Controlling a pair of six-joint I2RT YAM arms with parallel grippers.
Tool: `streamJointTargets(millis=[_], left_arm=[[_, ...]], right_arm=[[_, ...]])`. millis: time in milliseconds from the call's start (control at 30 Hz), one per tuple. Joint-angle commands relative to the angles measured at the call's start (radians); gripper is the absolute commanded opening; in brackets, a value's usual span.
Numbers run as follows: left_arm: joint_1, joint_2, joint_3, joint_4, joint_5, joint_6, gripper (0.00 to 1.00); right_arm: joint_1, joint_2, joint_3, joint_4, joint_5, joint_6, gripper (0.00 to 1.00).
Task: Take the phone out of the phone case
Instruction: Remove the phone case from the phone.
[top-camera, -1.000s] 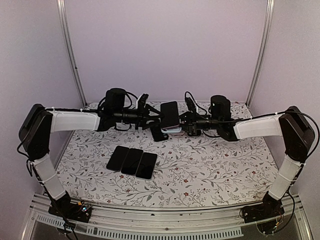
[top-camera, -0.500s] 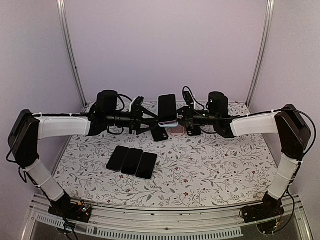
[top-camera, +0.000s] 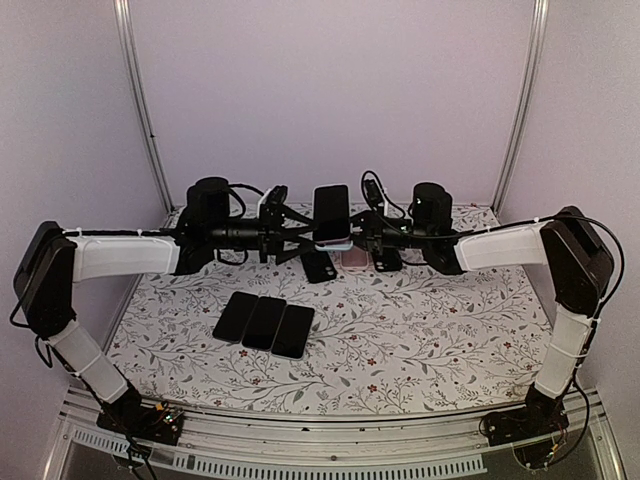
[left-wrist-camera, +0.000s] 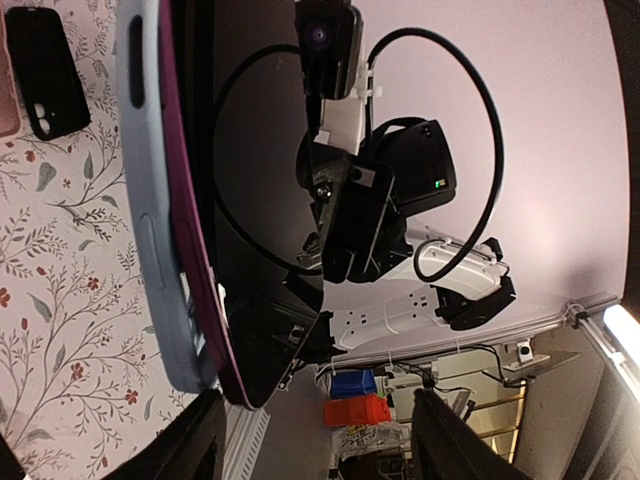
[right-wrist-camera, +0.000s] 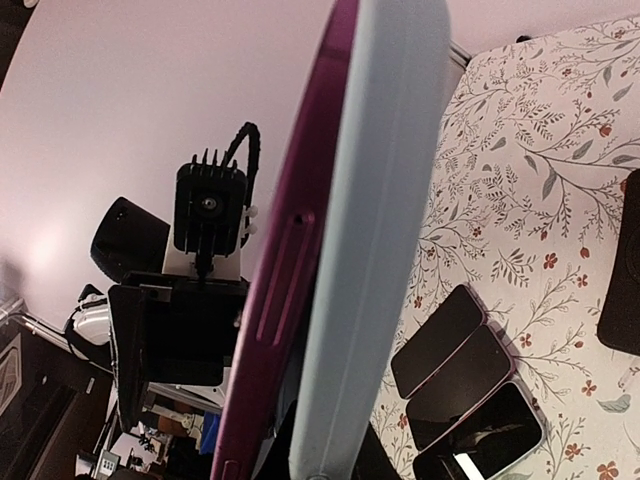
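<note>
Robot lab booth: aluminium posts (top-camera: 141, 105), plain walls (top-camera: 330, 90).

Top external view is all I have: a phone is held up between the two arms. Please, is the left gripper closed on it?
Observer: No. The left wrist camera shows the left gripper open, its fingers wide apart, the phone not clamped between them.
Operator: Is the phone out of the case?
Observer: Not fully. In the right wrist camera its magenta edge lies along the pale blue case; a dark gap seems to part them only near the picture's bottom.
Operator: What holds it, then?
Observer: The right gripper, shut on the case end; its camera looks along that edge from very close.
</note>
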Motion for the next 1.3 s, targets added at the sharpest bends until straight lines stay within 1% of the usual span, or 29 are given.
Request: streamJointTargets(millis=[0,267,400,433,500,733,800,1000,1200,1267], left_arm=[[-0.011,0.001,-0.012,0.075,0.013,-0.03,0.65],[-0.02,0.031,0.006,0.142,0.017,-0.064,0.65],[-0.027,0.047,0.01,0.16,0.017,-0.079,0.62],[-0.027,0.049,0.009,0.164,0.016,-0.083,0.6],[-0.027,0.054,0.003,0.185,0.009,-0.098,0.58],[-0.028,0.086,-0.034,0.37,-0.018,-0.221,0.5],[-0.03,0.092,-0.028,0.356,-0.024,-0.22,0.49],[-0.036,0.09,0.005,0.195,-0.052,-0.153,0.49],[-0.036,0.079,0.033,0.034,-0.098,-0.094,0.52],[-0.036,0.075,0.033,0.022,-0.106,-0.09,0.52]], right_arm=[[-0.001,0.001,0.055,0.106,0.003,-0.015,0.0],[0.012,-0.002,0.056,0.1,0.007,-0.021,0.0],[0.014,-0.001,0.055,0.094,0.018,-0.033,0.0],[0.015,-0.001,0.054,0.093,0.02,-0.036,0.0],[0.02,-0.004,0.058,0.088,0.023,-0.048,0.0],[0.04,-0.03,0.055,0.044,0.061,-0.108,0.0],[0.042,-0.039,0.056,0.03,0.073,-0.122,0.0],[0.041,-0.048,0.063,-0.002,0.084,-0.14,0.0],[0.042,-0.042,0.076,-0.014,0.074,-0.101,0.0],[0.042,-0.038,0.092,-0.033,0.071,-0.09,0.0]])
